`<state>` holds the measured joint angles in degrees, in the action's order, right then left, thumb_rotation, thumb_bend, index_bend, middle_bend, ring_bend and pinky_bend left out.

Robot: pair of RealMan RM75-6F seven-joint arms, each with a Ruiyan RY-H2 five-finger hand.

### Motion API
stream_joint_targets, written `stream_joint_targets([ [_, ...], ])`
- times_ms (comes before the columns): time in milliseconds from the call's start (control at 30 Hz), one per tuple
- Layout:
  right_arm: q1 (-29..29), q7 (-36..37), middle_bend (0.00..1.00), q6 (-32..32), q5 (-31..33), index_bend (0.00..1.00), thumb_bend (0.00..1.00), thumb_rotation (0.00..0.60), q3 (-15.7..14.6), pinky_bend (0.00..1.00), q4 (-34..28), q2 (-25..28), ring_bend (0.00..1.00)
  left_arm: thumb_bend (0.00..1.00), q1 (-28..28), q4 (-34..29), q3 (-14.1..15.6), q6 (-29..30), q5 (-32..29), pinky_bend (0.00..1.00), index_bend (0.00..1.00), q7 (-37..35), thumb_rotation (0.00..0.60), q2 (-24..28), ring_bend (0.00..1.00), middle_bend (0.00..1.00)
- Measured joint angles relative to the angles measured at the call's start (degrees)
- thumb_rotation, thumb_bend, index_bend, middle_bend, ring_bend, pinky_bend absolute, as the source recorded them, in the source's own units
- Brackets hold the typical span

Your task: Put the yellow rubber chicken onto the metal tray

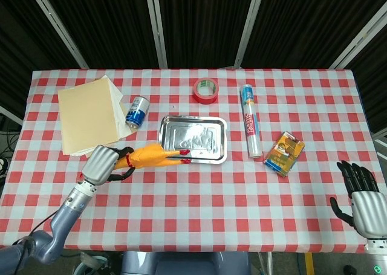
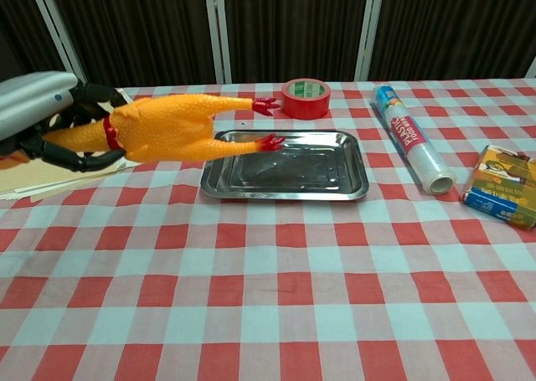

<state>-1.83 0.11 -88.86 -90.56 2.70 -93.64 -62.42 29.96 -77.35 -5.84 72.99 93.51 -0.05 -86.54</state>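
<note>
Left hand [image 1: 104,164] raised, gripping — right hand [image 1: 360,196] open.

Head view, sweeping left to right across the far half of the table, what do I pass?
Stack of yellow paper → blue can → red tape roll → plastic wrap roll → yellow and blue box.

Both the left hand [image 1: 103,164] and right hand [image 1: 364,202] have silver-grey backs with black fingers.
</note>
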Motion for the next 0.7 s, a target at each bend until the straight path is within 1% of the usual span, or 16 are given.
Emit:
stream_joint_targets([
  [167, -1.3, 1.7, 0.08, 0.5, -2.4, 0.00, 0.40, 0.600, 0.0, 0.10, -1.8, 2.0, 0.05, 0.80, 1.9, 0.5, 0.4, 2.6, 7.2, 0.82, 0.74, 1.1, 0.600, 3.5, 0.77, 0.81],
  [300, -2.8, 2.6, 0.08, 1.3, -4.7, 0.00, 0.40, 0.600, 0.1, 0.11, -3.7, 3.3, 0.05, 0.79, 4.5, -0.7, 1.1, 2.3, 12.0, 0.82, 0.74, 5.9, 0.600, 6.7, 0.77, 0.81],
  [500, -6.3, 5.5, 0.08, 5.8, -7.8, 0.03, 0.40, 0.600, -0.4, 0.17, -7.1, 5.9, 0.09, 0.79, 9.2, -4.7, 1.5, -2.5, 15.1, 0.82, 0.74, 11.9, 0.600, 9.7, 0.77, 0.81],
  [700, -11.3, 11.4, 0.12, 12.9, -9.4, 0.08, 0.40, 0.600, -1.0, 0.22, -10.8, 8.2, 0.14, 0.79, 12.3, -8.2, -0.1, -4.9, 15.3, 0.82, 0.74, 14.8, 0.600, 10.7, 0.77, 0.80],
])
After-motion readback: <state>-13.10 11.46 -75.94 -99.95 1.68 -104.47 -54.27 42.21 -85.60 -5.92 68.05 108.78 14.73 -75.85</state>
